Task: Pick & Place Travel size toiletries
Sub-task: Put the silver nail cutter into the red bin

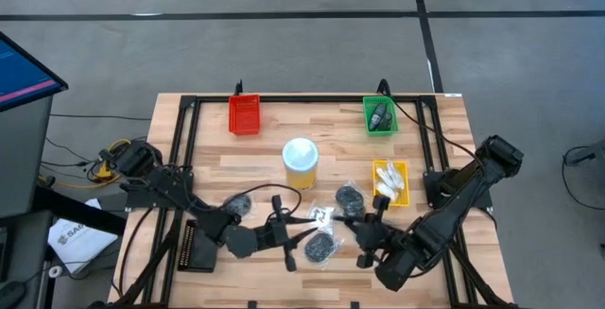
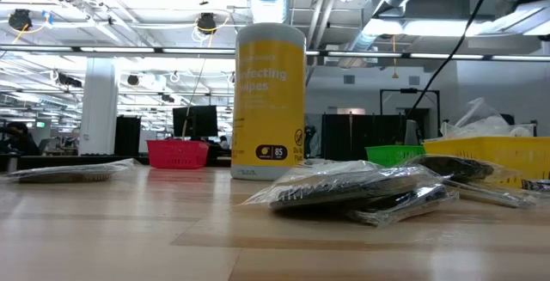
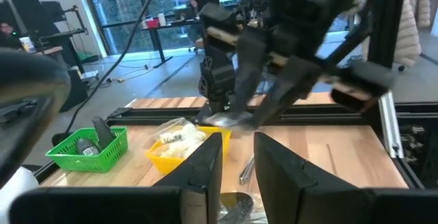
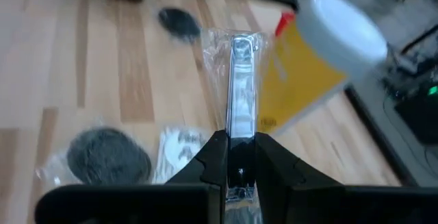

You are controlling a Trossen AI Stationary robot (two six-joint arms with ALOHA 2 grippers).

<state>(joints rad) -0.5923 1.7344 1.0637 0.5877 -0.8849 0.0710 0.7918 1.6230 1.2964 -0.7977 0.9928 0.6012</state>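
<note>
The silvery piece in its clear bag (image 4: 241, 80) is clenched in the right gripper (image 4: 241, 142). It is lifted off the wood near the front middle of the table, above the loose items. You have it in hand but it is not in any tray.

Findings on what is already sorted:
- The yellow tray (image 1: 402, 169) holds a heap of white sachets (image 1: 388, 181).
- The green tray (image 1: 367, 120) holds at least one dark cone-topped bottle (image 1: 379, 115).
- Nothing can be made out in the red tray (image 1: 244, 125).
- The contents of the black tray (image 1: 198, 248), at the left front beside the left arm, cannot be read.

Findings on what is outstanding:
- Three dark round bundles in clear bags lie loose on the table. One is to the left (image 1: 236, 205), one is just left of the yellow tray (image 1: 350, 197) and one is nearest the front edge (image 1: 321, 246).
- One white sachet (image 1: 324, 215) lies loose between those bundles.
- The tall yellow tub (image 1: 301, 163) stands upright behind them and is no part of the job.

The left gripper (image 3: 238, 148) is raised at the front middle, pointing across at the right arm. It is part open and not grasping anything.

Judgement: the task is partly done. The sachets and bottles look largely placed. You still have the held piece, three bundles and one sachet to place. Which tray the silvery piece belongs in cannot be settled from here.
</note>
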